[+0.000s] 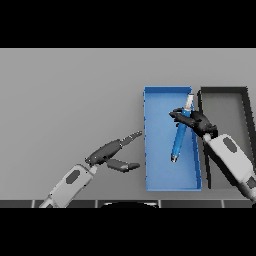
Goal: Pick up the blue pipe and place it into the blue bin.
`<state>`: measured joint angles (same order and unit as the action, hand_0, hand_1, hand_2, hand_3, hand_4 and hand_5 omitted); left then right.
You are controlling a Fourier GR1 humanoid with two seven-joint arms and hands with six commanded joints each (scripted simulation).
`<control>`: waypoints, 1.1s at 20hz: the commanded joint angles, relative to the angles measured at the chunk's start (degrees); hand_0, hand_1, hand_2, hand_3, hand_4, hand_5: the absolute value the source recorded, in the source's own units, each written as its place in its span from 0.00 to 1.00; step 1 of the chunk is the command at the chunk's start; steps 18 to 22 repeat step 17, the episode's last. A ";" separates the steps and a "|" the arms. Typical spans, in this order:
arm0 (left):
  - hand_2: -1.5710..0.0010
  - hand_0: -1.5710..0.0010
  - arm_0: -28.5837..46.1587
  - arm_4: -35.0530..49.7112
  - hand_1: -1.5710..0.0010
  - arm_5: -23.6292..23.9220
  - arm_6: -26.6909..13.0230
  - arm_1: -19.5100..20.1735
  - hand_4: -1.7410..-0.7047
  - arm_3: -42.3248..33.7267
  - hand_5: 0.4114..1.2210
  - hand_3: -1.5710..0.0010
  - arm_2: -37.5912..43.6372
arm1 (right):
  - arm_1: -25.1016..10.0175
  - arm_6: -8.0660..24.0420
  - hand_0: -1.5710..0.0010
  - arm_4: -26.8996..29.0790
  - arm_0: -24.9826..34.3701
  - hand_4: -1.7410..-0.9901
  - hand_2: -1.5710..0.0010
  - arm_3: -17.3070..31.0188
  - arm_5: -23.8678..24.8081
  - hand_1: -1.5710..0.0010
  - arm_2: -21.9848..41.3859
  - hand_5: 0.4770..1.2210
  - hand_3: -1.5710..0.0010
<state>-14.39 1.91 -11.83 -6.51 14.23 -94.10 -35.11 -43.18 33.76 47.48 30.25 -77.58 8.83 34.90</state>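
Fingers of the right hand (199, 121) curl round the pipe (180, 134) over the blue bin (165, 181); left hand (109, 152) relaxed open.

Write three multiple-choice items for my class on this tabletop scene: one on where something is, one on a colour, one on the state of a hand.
1. Where is the blue pipe?
A. Over the blue bin
B. On the bare table left of both bins
C. Inside the dark bin

2. What colour is the bin right of the blue bin?
A. Red
B. Dark grey
C. Yellow

3. What is the right hand doing?
A. Lying flat on the table
B. Holding nothing, fingers straight
C. Curled round the pipe

Answers: 1 A, the pipe shows against the blue floor; 2 B, its walls are dark; 3 C, its fingers wrap the pipe, while the left hand stays open over the table.
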 commanded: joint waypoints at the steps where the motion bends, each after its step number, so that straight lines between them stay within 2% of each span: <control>1: 1.00 1.00 -0.60 0.07 1.00 -0.05 -0.32 -0.22 0.88 0.60 0.08 1.00 0.20 | -0.50 0.90 0.84 -1.35 0.72 0.72 0.86 -0.32 -0.52 0.85 1.28 0.71 0.91; 5: 1.00 1.00 -0.47 -0.11 1.00 0.41 -0.28 -0.38 0.88 0.22 0.07 1.00 0.15 | -1.70 0.77 0.92 -3.57 0.63 0.74 0.94 -0.43 -2.10 0.94 3.49 0.54 0.96; 10: 1.00 1.00 -0.07 -0.18 1.00 0.07 -0.04 0.23 0.88 0.29 0.07 1.00 0.15 | -1.44 1.19 0.97 -4.11 1.40 0.74 0.98 -0.65 -0.10 0.98 3.98 0.43 0.99; 14: 1.00 1.00 0.23 -0.63 1.00 0.42 0.11 0.18 0.88 -0.44 0.07 1.00 -0.25 | -1.93 -0.44 0.99 -4.87 0.46 0.74 0.99 -1.34 -0.45 0.99 4.30 0.40 0.99; 15: 1.00 1.00 0.36 -0.83 1.00 0.64 -0.09 0.13 0.88 -0.54 0.08 1.00 -0.35 | -1.78 0.30 0.99 -4.52 0.96 0.74 0.99 -1.25 -0.34 0.99 4.13 0.39 0.99; 22: 1.00 1.00 0.98 -1.61 1.00 0.92 -0.08 -0.16 0.88 -0.30 0.08 1.00 -1.05 | -1.71 0.30 0.99 -4.50 0.85 0.74 0.99 -1.42 -0.76 0.99 4.39 0.39 0.99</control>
